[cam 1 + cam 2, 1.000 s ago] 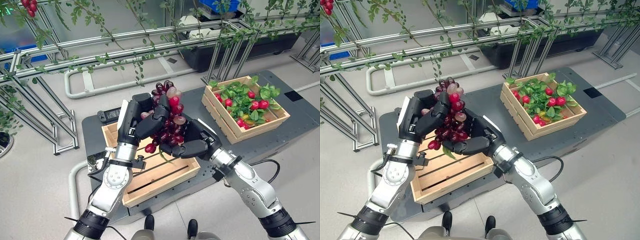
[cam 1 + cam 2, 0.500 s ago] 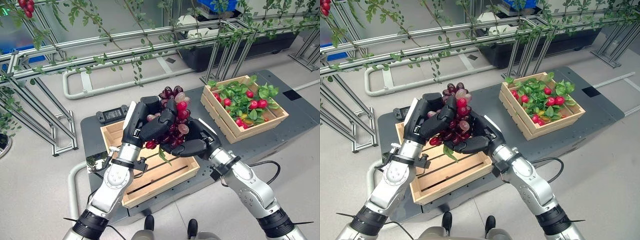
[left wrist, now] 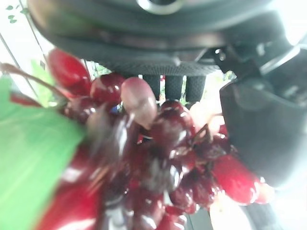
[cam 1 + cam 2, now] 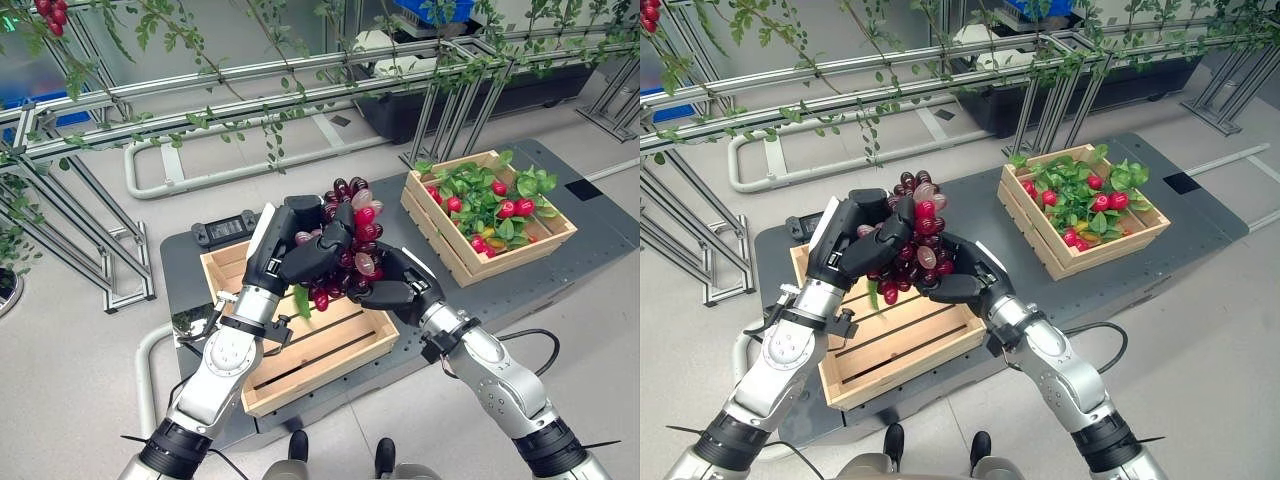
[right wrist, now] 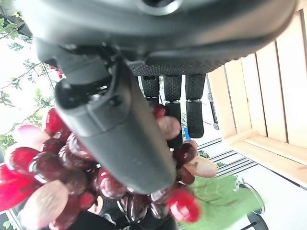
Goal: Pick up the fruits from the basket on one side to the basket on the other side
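A bunch of dark red grapes with a green leaf hangs above the near wooden crate. My left hand curls round the bunch from the left. From the right my right hand cups it, fingers and thumb bent under the fruit. The grapes press against my left palm in the left wrist view. In the right wrist view the thumb lies across the grapes. The second crate at the right holds red fruits among green leaves.
Both crates stand on a dark grey platform. A black handheld device lies on it behind the near crate. Metal rails with trailing vines run across the back. A metal frame stands at the left.
Both hands have lowered the grape bunch slightly toward the near crate and shifted their hold. The green leaf now hangs on the left side of the bunch.
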`<state>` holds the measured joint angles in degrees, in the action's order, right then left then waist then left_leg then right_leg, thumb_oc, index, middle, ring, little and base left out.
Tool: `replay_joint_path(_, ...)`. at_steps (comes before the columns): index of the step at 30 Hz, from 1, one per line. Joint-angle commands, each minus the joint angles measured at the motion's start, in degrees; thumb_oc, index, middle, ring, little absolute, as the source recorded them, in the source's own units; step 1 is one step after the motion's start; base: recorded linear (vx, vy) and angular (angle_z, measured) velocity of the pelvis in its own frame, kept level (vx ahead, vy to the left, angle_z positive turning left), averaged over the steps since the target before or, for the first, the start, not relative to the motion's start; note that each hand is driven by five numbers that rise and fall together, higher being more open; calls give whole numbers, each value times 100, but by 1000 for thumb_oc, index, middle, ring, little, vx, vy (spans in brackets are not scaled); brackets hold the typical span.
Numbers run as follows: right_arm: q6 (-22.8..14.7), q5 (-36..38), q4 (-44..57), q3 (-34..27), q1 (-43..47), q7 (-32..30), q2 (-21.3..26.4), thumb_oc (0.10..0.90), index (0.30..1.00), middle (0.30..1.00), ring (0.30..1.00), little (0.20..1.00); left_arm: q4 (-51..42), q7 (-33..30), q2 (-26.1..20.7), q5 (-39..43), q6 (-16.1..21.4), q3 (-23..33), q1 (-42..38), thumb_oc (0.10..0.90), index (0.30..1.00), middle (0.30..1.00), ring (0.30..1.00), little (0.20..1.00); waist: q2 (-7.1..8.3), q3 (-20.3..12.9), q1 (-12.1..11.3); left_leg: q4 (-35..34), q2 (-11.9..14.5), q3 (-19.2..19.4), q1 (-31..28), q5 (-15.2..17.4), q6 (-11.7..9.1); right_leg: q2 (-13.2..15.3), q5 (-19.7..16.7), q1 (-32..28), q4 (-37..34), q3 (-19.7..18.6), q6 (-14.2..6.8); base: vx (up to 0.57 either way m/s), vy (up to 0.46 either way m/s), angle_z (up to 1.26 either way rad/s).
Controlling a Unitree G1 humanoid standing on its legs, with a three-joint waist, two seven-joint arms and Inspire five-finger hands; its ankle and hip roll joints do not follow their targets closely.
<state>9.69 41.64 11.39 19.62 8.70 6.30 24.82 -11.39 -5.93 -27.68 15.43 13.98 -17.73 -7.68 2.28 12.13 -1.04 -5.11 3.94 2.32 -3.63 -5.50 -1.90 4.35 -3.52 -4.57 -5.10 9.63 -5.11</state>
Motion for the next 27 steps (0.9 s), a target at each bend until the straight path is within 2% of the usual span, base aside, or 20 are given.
replay_joint_path(1, -643, 641, 473, -40, 192, 89, -390, 400, 300, 300, 300, 300, -222, 70, 48, -69, 404, -241, -473, 461, 392, 392, 392, 392, 27, -889, -29, 11, 35, 202, -404, 865, -80, 188, 214, -133, 10, -15, -220, 1, -91, -1)
replay_joint_path(3, -682, 662, 452, -60, 158, 71, -394, 400, 300, 300, 300, 300, -212, 72, 45, -98, 415, -217, -450, 497, 446, 446, 446, 446, 35, -888, -19, 11, 53, 217, -392, 853, -85, 163, 216, -115, 10, -29, -211, -8, -86, -1)
replay_joint_path(4, -719, 644, 437, -76, 119, 48, -404, 400, 300, 300, 300, 300, -213, 21, 24, -153, 440, -205, -403, 560, 540, 540, 540, 540, 43, -875, -5, 11, 80, 240, -384, 831, -91, 128, 212, -97, 10, -49, -194, -18, -117, -1)
replay_joint_path(5, -724, 647, 433, -97, 88, 10, -412, 400, 300, 300, 300, 300, -195, 16, 2, -166, 441, -193, -373, 596, 594, 594, 594, 594, 54, -867, 7, 11, 105, 264, -378, 816, -97, 91, 216, -81, 10, -60, -178, -22, -136, -3)
replay_joint_path(6, -722, 641, 432, -126, 47, -11, -414, 400, 300, 300, 300, 300, -182, -4, -16, -217, 441, -174, -345, 800, 900, 900, 900, 900, 63, -858, 20, 11, 129, 288, -372, 800, -100, 59, 219, -67, 10, -83, -164, -17, -123, -4)
replay_joint_path(13, -736, 890, 375, -353, -100, -101, -305, 400, 300, 300, 300, 300, -208, -101, -147, -433, 551, 56, -221, 800, 900, 900, 900, 900, 131, -768, 46, 11, 222, 237, -347, 639, -116, -190, 237, -14, 10, -364, -19, -32, -92, -12)
replay_joint_path(14, -736, 997, 368, -398, -137, -80, -284, 400, 300, 300, 300, 300, -236, -34, -182, -587, 527, 111, -191, 800, 900, 900, 900, 900, 156, -742, 17, 102, 186, 115, -297, 601, -120, -191, 199, 3, 10, -483, 6, -35, 24, -18)
replay_joint_path(17, -697, 1068, 428, -452, -259, 25, -222, 400, 300, 300, 300, 300, -315, 160, -260, -856, 495, 243, -38, 800, 900, 900, 900, 900, 184, -708, -92, 577, -49, -507, -90, 782, -95, -152, 145, 13, 10, -791, 17, -26, 65, -39)
replay_joint_path(18, -670, 1142, 460, -465, -273, 37, -174, 400, 300, 300, 300, 300, -330, 227, -298, -909, 476, 319, 29, 800, 900, 900, 900, 900, 196, -695, -152, 790, -186, -788, -2, 886, -83, -123, 117, 16, 10, -938, 11, -41, 225, -77)
replay_joint_path(19, -646, 1265, 512, -449, -276, 45, -74, 400, 300, 300, 300, 300, -375, 298, -379, -887, 393, 468, 114, 800, 900, 900, 900, 900, 211, -663, -271, 1240, -523, -1327, 188, 1075, -41, -48, 45, 31, 10, -1206, -17, -42, 241, -89)
replay_joint_path(20, -641, 1297, 519, -448, -266, 46, -48, 400, 300, 300, 300, 300, -376, 326, -395, -883, 373, 507, 127, 800, 900, 900, 900, 900, 208, -658, -291, 1301, -585, -1407, 218, 1099, -23, -36, 30, 36, 10, -1265, -25, -21, 349, -103)
replay_joint_path(21, -648, 1432, 528, -431, -206, -4, 30, 400, 300, 300, 300, 300, -335, 521, -462, -862, 318, 625, 140, 800, 900, 900, 900, 900, 175, -636, -345, 1440, -723, -1568, 247, 1188, 33, -7, 0, 21, 10, -1453, -43, -20, 347, -108)
replay_joint_path(23, -697, 1506, 462, -414, -140, -49, 20, 400, 300, 300, 300, 300, -272, 787, -543, -776, 282, 676, 112, 800, 900, 900, 900, 900, 167, -639, -350, 1483, -805, -1574, 277, 1194, 55, 57, -65, 74, 10, -1572, -81, -67, 360, -115)
replay_joint_path(24, -783, 1575, 375, -440, -96, -47, -19, 400, 300, 300, 300, 300, -194, 1340, -629, -523, 196, 667, 39, 800, 900, 900, 900, 900, 86, -670, -282, 1300, -818, -1437, 188, 1183, 88, 174, -129, 153, 10, -1600, -177, -115, 407, -89)
replay_joint_path(26, -889, 1560, 329, -459, -83, -9, -55, 400, 300, 300, 300, 300, -168, 1665, -729, -119, 147, 634, -19, 800, 900, 900, 900, 900, 18, -681, -221, 1129, -840, -1399, 69, 1185, 135, 246, -199, 284, 44, -1649, -270, -112, 400, -55)
replay_joint_path(27, -981, 1564, 324, -497, -113, -10, -147, 400, 300, 300, 300, 300, -96, 2256, -788, 473, 106, 603, -92, 800, 900, 900, 900, 900, -59, -678, -143, 1017, -892, -1334, -25, 1253, 231, 335, -247, 528, 197, -1722, -385, -91, 242, -31)
